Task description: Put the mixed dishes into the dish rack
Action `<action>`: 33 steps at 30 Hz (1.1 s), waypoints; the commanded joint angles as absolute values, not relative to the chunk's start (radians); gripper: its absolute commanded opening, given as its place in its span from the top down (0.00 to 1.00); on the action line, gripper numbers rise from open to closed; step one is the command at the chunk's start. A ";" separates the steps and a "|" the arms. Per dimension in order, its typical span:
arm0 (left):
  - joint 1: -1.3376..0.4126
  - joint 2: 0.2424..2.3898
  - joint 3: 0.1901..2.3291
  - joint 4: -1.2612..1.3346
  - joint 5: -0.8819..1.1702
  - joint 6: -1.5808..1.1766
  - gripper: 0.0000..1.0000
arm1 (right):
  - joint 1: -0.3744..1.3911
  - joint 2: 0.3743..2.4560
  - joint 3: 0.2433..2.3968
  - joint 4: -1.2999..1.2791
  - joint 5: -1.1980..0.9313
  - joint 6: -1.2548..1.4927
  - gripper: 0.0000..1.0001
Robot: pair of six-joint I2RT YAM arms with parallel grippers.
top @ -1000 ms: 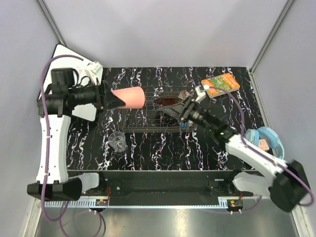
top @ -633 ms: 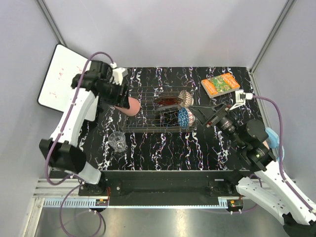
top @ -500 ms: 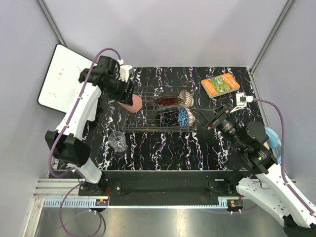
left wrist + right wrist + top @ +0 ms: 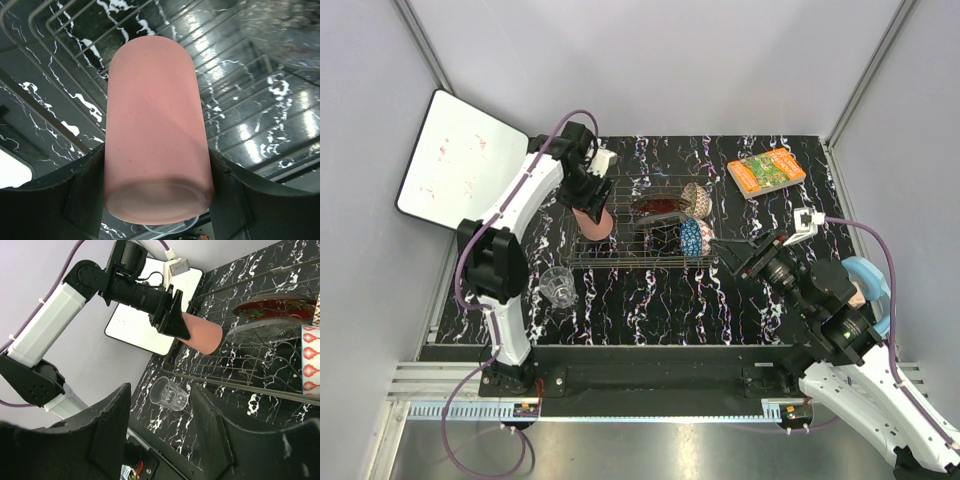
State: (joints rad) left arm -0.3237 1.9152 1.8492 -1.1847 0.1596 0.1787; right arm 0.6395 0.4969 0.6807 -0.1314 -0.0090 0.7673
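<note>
Tabletop point(image 4: 650, 300): cup point(image 4: 155, 115) prob. within L tool point(image 4: 156, 200)

Pale grey walls point(image 4: 650, 60) enclose a black tabletop point(image 4: 650, 300) veined with white marbling. Slanting metal struts point(image 4: 423, 45) run up the back corners. A white board point(image 4: 455, 165) sits off the tabletop's left edge.

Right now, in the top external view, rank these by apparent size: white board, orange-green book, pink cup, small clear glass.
1. white board
2. orange-green book
3. pink cup and small clear glass look alike; the cup is partly hidden, so I won't rank them.
</note>
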 commanded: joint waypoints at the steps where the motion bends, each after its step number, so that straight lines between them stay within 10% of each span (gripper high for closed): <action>1: -0.330 1.933 1.933 -1.178 0.101 0.190 1.00 | 0.640 0.474 0.660 -0.141 0.025 0.773 0.40; 33: -0.354 2.115 1.993 -1.129 0.063 0.179 1.00 | 0.640 0.445 0.591 -0.152 0.014 0.795 0.40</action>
State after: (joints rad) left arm -0.3496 2.1048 1.9842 -1.1793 0.0574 0.1864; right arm 0.6395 0.4458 0.5980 -0.1699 0.0086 0.7853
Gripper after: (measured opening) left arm 0.693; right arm 0.594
